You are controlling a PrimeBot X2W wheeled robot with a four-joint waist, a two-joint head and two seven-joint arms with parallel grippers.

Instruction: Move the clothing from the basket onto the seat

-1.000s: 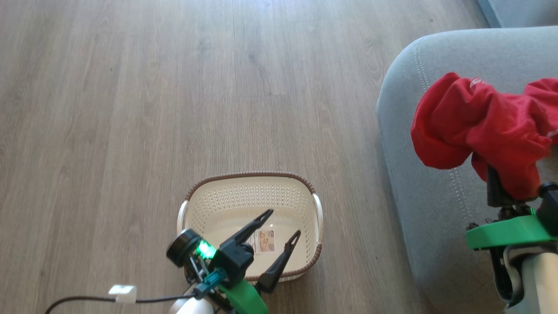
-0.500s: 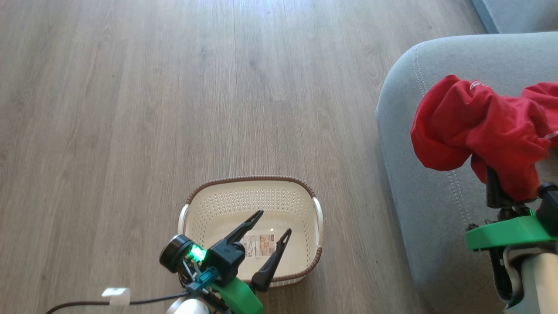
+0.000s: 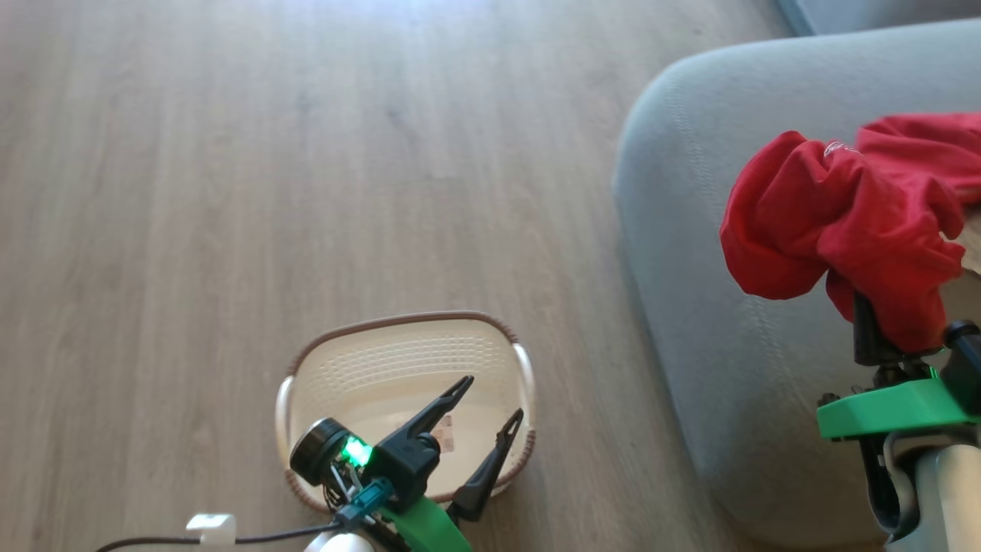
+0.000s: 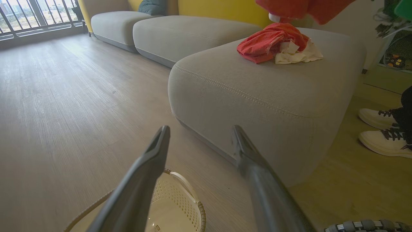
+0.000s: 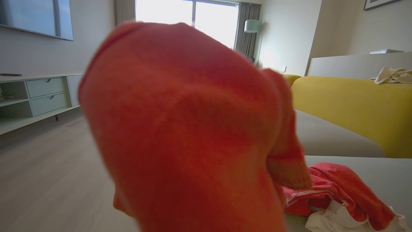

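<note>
Clothing [image 3: 843, 222], 1 red bundle of it, hangs bunched over the right gripper [image 3: 870, 341] above the grey seat [image 3: 728, 153], beside the red garment [image 4: 270, 42] that lies on the cushion against a white cloth [image 4: 299, 54]. This looks like the carry-and-drop step. The next move calls for lowering the bundle onto the cushion, well in from the rounded edge, and letting go.

The left gripper [image 3: 492, 397] hovers over the basket [image 3: 398, 316] on the wood floor [image 3: 230, 192], its 2 fingers spread apart and holding nothing. What shows of the basket looks empty, so this may be the last garment, but that arm covers part of it.

Red fabric buries the right fingertips, so I cannot tell whether those jaws pinch it or merely carry it draped. The head view blurs.
</note>
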